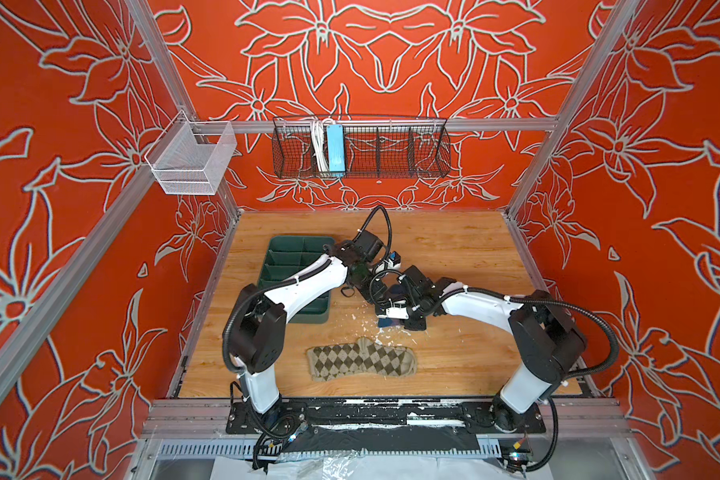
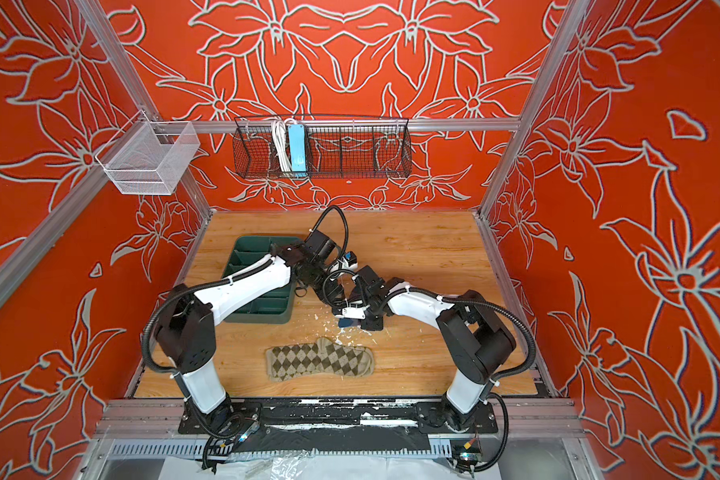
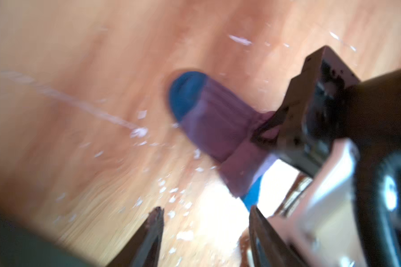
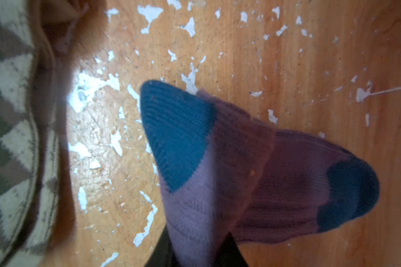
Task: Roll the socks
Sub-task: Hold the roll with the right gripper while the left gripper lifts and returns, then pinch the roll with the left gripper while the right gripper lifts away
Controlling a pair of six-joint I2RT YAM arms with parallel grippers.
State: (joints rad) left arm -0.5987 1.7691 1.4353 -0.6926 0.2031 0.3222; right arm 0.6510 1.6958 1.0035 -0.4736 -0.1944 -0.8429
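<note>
Green tray, wire basket, mesh bin, wooden table

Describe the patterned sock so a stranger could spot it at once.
Start at the wooden table. Near the middle of its front edge, the argyle sock lies flat. Its beige and olive-brown diamonds set it apart from the purple sock, blue-toed, pinched in the right claw farther back.

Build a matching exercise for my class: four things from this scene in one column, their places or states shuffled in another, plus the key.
1 purple ribbed fabric sock
2 beige argyle fabric sock
3 dark green divided plastic tray
4 light blue power strip

A in the black wire basket
B lying flat on the wooden table, untouched
C pinched by the right gripper
D standing at the table's left side

Pairs: 1-C, 2-B, 3-D, 4-A
</note>
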